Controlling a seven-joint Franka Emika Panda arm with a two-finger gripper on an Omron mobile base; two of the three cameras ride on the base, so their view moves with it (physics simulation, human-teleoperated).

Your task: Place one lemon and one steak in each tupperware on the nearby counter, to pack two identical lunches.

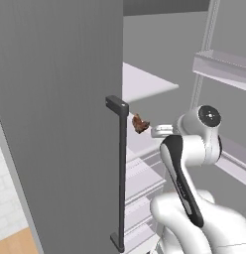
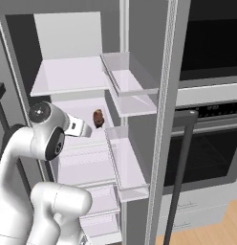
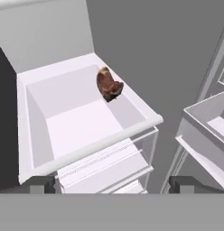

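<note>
- Gripper point(image 3: 112, 184) is spread wide and holds nothing, its tips low above the fridge drawer point(image 3: 93, 146).
- White arm point(image 1: 182, 163) reaches forward into the open fridge.
- Brown steak point(image 3: 108, 85) lies at the drawer's far side.

The hand looks down into the open fridge. A steak point(image 3: 109, 85), brown and reddish, leans against the far right wall of a white drawer point(image 3: 37, 131), up near its back corner, tipped on edge rather than lying flat. The drawer's pale floor lies bare in front of it. Below the drawer's front rim point(image 3: 105, 142), lower shelves point(image 3: 105, 169) step down. At right, door bins point(image 3: 208, 122) show. The gripper point(image 3: 112, 185) stands wide, its two dark fingertips point(image 3: 39, 184) far apart, holding nothing.
</note>
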